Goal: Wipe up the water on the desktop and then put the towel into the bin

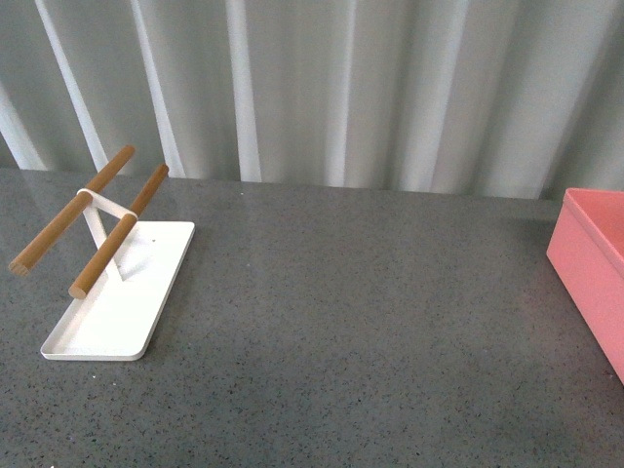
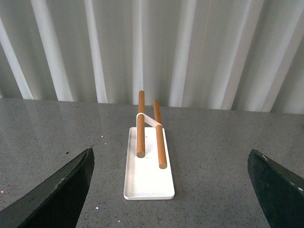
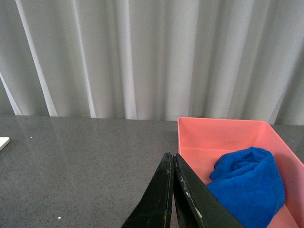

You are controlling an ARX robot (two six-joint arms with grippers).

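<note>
The blue towel [image 3: 249,185] lies bunched up inside the salmon-pink bin [image 3: 213,133], seen in the right wrist view. My right gripper [image 3: 172,159] is shut with nothing in it, its tips just outside the bin's near wall, apart from the towel. In the front view only a corner of the bin [image 1: 590,263] shows at the right edge, and neither arm appears. My left gripper [image 2: 171,159] hangs open over the speckled grey desktop [image 1: 370,322], its dark fingers [image 2: 57,194] spread wide either side of the white tray. I make out no water on the desktop.
A flat white tray [image 1: 122,297] carrying two wooden rods [image 1: 112,244] on a white stand sits at the left of the desktop. Pale pleated curtains [image 1: 341,88] close off the back edge.
</note>
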